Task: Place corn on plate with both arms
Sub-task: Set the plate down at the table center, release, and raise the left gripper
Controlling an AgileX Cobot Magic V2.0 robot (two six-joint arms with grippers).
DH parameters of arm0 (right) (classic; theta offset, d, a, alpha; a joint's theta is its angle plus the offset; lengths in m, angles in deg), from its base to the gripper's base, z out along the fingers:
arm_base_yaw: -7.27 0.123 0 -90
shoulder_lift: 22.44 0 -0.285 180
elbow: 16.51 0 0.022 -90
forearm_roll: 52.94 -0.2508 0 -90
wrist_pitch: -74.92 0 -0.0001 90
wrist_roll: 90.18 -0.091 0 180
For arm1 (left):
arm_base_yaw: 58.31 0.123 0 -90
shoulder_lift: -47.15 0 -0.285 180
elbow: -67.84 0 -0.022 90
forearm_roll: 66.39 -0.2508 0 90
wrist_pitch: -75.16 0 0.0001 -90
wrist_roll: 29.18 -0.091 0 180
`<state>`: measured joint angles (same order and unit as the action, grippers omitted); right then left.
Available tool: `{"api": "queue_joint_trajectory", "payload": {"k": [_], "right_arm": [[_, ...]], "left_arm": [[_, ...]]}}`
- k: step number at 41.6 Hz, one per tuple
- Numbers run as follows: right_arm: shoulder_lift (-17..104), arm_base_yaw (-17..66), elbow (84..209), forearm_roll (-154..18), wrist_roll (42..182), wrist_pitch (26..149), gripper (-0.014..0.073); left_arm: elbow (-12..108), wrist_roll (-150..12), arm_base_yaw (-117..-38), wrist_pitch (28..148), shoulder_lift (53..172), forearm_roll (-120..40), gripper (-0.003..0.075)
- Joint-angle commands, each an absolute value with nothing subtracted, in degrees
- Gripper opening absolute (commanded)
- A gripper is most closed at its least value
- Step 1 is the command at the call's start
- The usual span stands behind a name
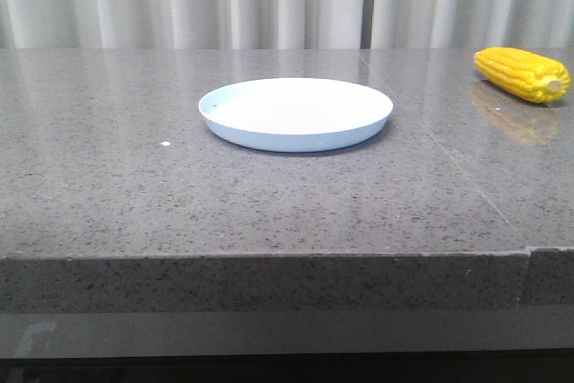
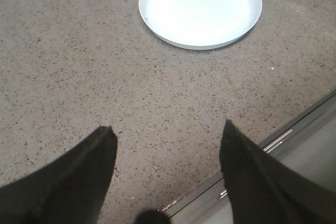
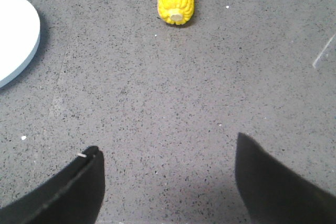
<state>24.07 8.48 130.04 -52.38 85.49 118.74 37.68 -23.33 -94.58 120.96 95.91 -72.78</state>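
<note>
Left gripper (image 2: 168,132) hovering spread over table (image 2: 63,66), gripping nothing. Right gripper (image 3: 168,150) likewise spread, empty. Corn (image 1: 522,74) lying well apart from plate (image 1: 296,114).

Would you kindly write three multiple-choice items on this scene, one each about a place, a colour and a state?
1. Where is the corn?
A. on the plate
B. on the table, right of the plate
C. in an end effector

2. What colour is the corn?
A. yellow
B. green
C. red

3. How is the right end effector?
A. shut on the corn
B. shut on nothing
C. open, holding nothing

Answers:
1. B: in the front view the corn lies on the table, clear of the plate and to its right.
2. A: its kernels are bright yellow in both views that show it.
3. C: in the right wrist view its fingers stand wide apart over bare table.
</note>
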Motion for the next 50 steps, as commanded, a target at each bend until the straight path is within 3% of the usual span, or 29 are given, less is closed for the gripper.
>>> {"api": "queue_joint_trajectory", "payload": {"k": [1,12,20,50], "right_arm": [[24.4,8.1,131.9,-52.5,85.9,114.9,0.055],[30.2,8.0,135.4,-51.2,85.9,119.9,0.056],[41.2,8.0,141.8,-51.2,85.5,120.1,0.0658],[81.6,8.0,171.9,-48.2,85.5,111.3,0.0654]], "left_arm": [[38.7,-22.5,-94.9,116.5,94.7,-73.8,0.0421],[38.7,-22.5,-94.9,116.6,94.7,-73.8,0.0421],[38.7,-22.5,-94.9,116.6,94.7,-73.8,0.0421],[38.7,-22.5,-94.9,116.6,94.7,-73.8,0.0421]]}}
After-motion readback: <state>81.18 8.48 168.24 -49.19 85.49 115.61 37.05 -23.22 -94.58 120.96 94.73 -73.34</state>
